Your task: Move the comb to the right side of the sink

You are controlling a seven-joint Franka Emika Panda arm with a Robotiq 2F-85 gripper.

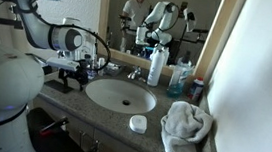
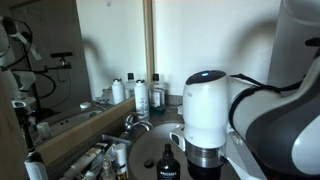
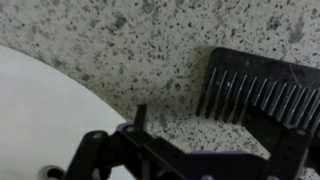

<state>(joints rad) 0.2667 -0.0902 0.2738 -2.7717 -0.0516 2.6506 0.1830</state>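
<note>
Wrist view: the claw (image 3: 190, 150) fills the bottom edge, its fingers spread wide with nothing between them. The comb (image 3: 260, 85) lies flat on the speckled table (image 3: 100, 40) at about 2 o'clock from the claw and partly hidden by its right finger, spine away and teeth pointing back toward the camera. The white curve of the sink (image 3: 40, 110) sits at 9 o'clock.

The comb looks like thin black plastic, so probably light, stiff and a little slick, and it lies low against the stone. The solid spine seems the better place to pinch, across its width, since the teeth could flex or slip.

In an exterior view, a crumpled towel (image 1: 186, 131) lies nearest, at 4 o'clock from the basin (image 1: 95, 82). The claw (image 1: 71, 75) hangs over the table at the basin's 9 o'clock, and the comb shows as a dark flat shape just left of it. Bottles (image 1: 157, 66) stand at 1 o'clock before the mirror, and their labels are too small to read.
</note>
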